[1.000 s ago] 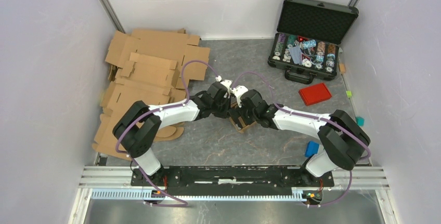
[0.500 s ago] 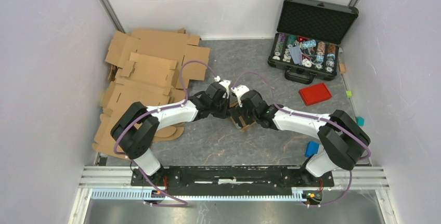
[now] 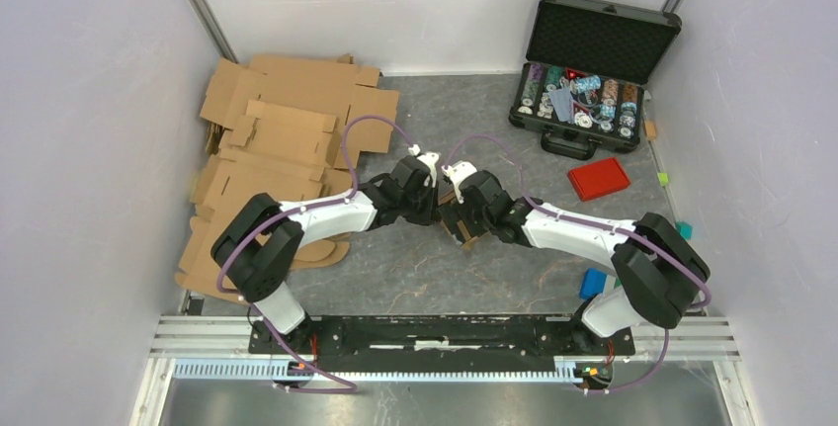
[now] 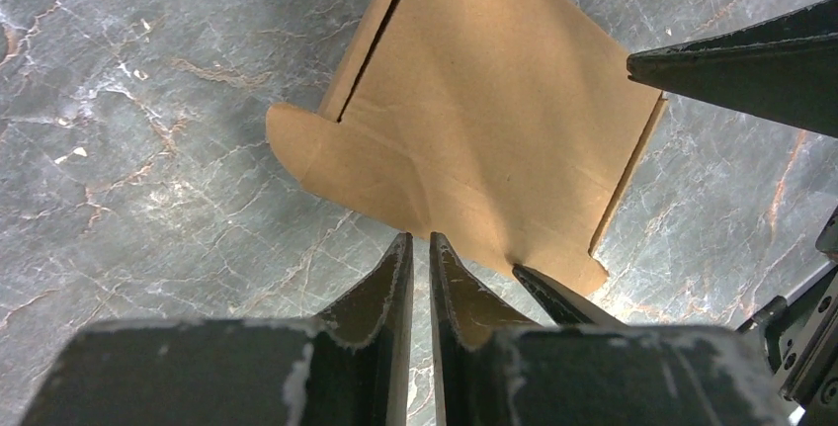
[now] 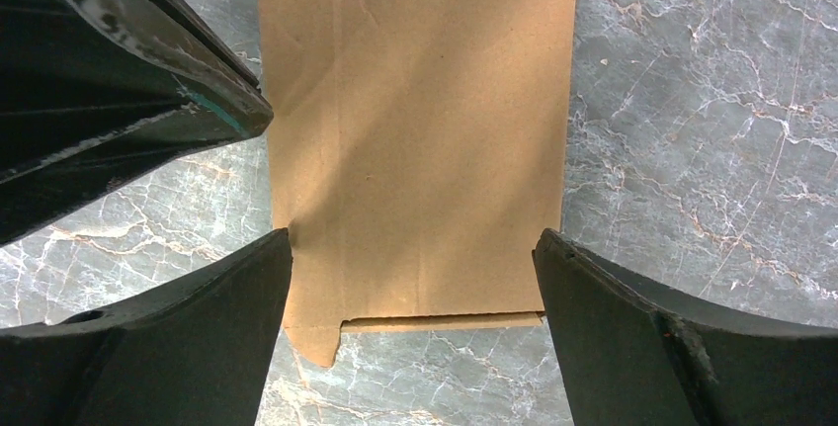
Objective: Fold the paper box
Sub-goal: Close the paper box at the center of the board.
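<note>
Left hand (image 4: 420, 243) narrow, fingers almost together with only a thin slit, tips at the near edge of the paper box (image 5: 425, 129); cardboard creased where the tips meet it. Right hand (image 5: 413, 238) wide, one finger either side of the box, left finger tip touching the box's left edge, right finger tip just beside the right edge; not gripping. Box lies on the grey marbled worktop (image 3: 435, 278) about mid-scene, between the two hands, both arms reaching in toward it from left and right. Box top face plain brown, flat, small rounded tabs sticking out at corners on the left hand's side, thin fold strips along two edges in right wrist view. Right wrist view also shows a left hand finger at upper left, over the box's corner. Big cardboard sheets (image 3: 277, 139) piled far left, well apart from the box. Black case (image 3: 593, 70) far right, lid up, small round items inside. Red lid (image 3: 599, 178) just near of the case. Blue block (image 3: 592, 282) near right by the right arm base.
</note>
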Available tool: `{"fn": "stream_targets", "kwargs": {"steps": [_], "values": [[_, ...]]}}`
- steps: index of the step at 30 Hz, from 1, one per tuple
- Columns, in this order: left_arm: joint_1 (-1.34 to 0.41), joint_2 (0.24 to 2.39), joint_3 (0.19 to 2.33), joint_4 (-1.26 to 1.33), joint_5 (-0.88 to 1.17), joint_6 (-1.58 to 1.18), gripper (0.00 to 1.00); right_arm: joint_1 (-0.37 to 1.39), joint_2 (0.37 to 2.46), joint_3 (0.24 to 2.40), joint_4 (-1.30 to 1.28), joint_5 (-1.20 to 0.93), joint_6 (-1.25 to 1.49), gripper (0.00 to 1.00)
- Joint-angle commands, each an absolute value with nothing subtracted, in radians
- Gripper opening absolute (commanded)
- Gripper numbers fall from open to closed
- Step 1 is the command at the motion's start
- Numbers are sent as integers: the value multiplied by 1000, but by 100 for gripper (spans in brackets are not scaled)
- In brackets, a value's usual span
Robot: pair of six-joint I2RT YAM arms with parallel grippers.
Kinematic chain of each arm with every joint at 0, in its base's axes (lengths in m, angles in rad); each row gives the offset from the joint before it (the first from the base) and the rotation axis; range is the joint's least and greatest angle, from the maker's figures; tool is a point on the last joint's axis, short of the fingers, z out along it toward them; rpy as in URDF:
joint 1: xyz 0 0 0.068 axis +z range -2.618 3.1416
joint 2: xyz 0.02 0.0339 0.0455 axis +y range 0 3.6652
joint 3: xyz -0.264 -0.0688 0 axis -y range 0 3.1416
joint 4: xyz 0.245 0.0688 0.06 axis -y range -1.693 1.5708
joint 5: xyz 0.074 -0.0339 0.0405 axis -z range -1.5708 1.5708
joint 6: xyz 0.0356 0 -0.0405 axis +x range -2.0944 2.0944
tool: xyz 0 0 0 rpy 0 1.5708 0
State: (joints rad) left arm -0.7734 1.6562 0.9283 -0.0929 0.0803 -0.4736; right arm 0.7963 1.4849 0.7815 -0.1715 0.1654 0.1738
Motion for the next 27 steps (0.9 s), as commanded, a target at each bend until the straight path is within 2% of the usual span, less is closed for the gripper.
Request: {"fn": "stream_targets", "kwargs": {"steps": [1,16,27], "values": [[-769,1670,953,-42,112,-515,18,792,1444,826,-172,142,167,98],[-769,1712,962,-40,117,-511,17,742,1522,877,-187,107,139,98],[-769,1716,963,-27,123,-516,17,742,1553,833,-181,111,119,98]]}}
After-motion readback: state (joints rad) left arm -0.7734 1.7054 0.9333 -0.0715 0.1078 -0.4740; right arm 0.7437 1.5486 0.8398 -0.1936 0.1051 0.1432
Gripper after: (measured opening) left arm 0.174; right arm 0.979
